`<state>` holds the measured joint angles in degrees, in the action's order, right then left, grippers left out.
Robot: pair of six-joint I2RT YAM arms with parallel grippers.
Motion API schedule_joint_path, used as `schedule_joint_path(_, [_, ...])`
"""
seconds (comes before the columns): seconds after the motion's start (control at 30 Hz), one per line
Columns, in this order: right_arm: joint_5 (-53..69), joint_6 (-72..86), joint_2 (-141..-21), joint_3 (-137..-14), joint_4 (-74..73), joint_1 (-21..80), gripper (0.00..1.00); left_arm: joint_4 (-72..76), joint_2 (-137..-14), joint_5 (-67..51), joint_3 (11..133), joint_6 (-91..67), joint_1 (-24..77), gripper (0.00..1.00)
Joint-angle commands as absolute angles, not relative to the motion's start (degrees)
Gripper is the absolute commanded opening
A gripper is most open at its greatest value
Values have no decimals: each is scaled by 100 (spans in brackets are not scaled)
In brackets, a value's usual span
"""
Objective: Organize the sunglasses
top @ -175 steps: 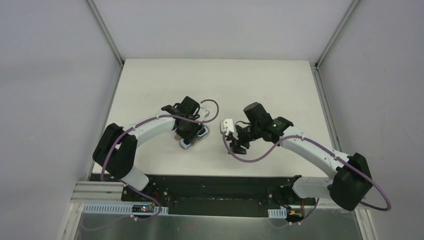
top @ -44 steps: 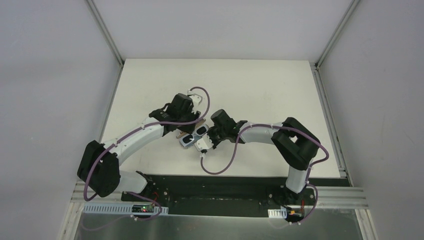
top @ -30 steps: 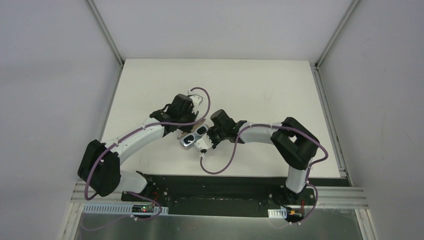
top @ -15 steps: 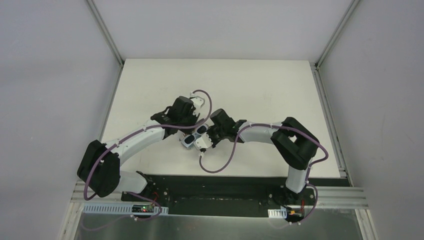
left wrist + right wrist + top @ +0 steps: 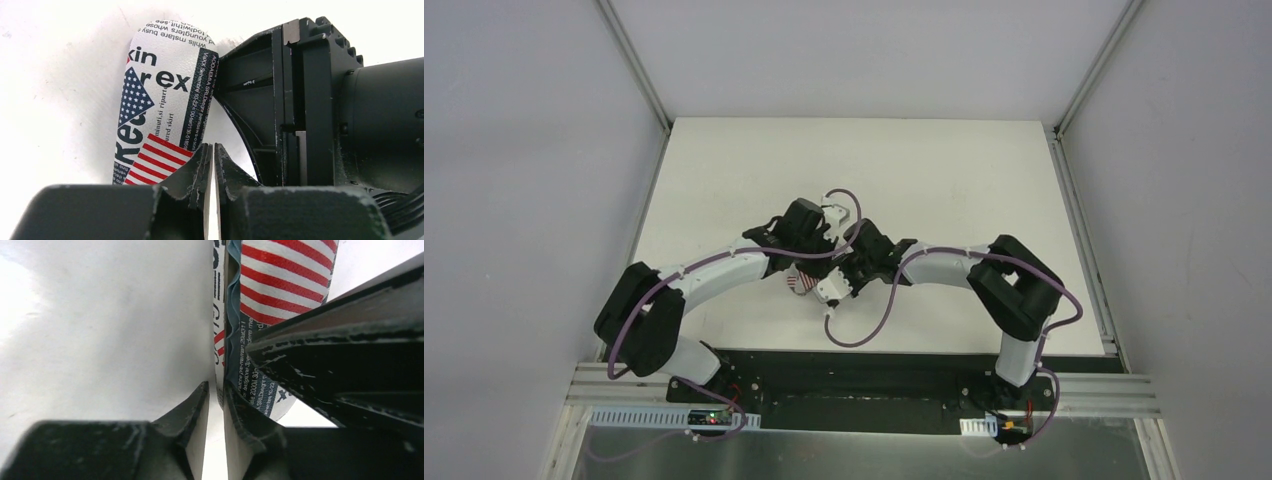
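Left wrist view shows left fingers nearly shut on nothing beside the printed case, right fingers narrow on its edge, sunglasses unseen, likely inside; closing seems underway, next pressing the flap.

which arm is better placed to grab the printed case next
Right, probably. The edge of the printed case runs into the narrow gap of the right pincer; the left pincer is shut at the case's end, gripping nothing.
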<state>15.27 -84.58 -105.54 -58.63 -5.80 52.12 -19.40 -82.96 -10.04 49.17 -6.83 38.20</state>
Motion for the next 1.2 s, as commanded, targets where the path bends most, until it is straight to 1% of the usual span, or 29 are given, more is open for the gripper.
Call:
schedule_joint_path(0.0, [1997, -7153, -10114, -6369, -1293, 5308, 24, -1672, -8619, -1248, 4754, -963, 4034, 8])
schedule_joint_path(0.23, [2241, -6191, -9430, -6159, -1640, 5165, 31, -1648, -9083, -1382, 4837, -1017, 4066, 9])
schedule_joint_path(0.33, [2937, -5067, -9396, -6345, -1695, 4759, 37, -1634, -9283, -1424, 4888, -1029, 4154, 9])
schedule_joint_path(0.37, [3061, -4711, -9419, -6425, -1705, 4646, 38, -1636, -9353, -1407, 4913, -1034, 4191, 9])
schedule_joint_path(0.5, [3507, -4318, -9229, -6575, -2001, 4280, 38, -1648, -9424, -1318, 4991, -1035, 4259, 8])
schedule_joint_path(0.6, [4474, -3928, -9148, -6760, -2340, 3815, 39, -1625, -9462, -1306, 4992, -1056, 4256, 8])
schedule_joint_path(0.67, [4811, -3411, -9160, -6796, -2335, 3625, 42, -1625, -9555, -1333, 5013, -1055, 4263, 8])
schedule_joint_path(0.73, [4610, -3307, -9028, -6677, -2299, 3644, 47, -1632, -9647, -1343, 5054, -1056, 4263, 8])
schedule_joint_path(0.77, [4376, -3468, -8888, -6491, -2167, 3717, 48, -1649, -9661, -1345, 5072, -1059, 4260, 8])
schedule_joint_path(0.8, [4113, -3703, -8757, -6311, -2043, 3788, 48, -1654, -9636, -1340, 5086, -1067, 4258, 10])
schedule_joint_path(0.9, [3837, -4079, -8721, -6119, -2151, 3774, 48, -1581, -9271, -1096, 5019, -1052, 4305, 28])
schedule_joint_path(0.93, [3845, -4168, -8727, -6105, -2232, 3732, 48, -1544, -9073, -1013, 4974, -991, 4321, 33])
schedule_joint_path(1.0, [3827, -4297, -8678, -6060, -2278, 3661, 47, -1528, -8677, -934, 4909, -908, 4319, 37])
schedule_joint_path(1.17, [3726, -4524, -8614, -5959, -2257, 3648, 43, -1549, -7664, -1147, 4947, -928, 4332, 44])
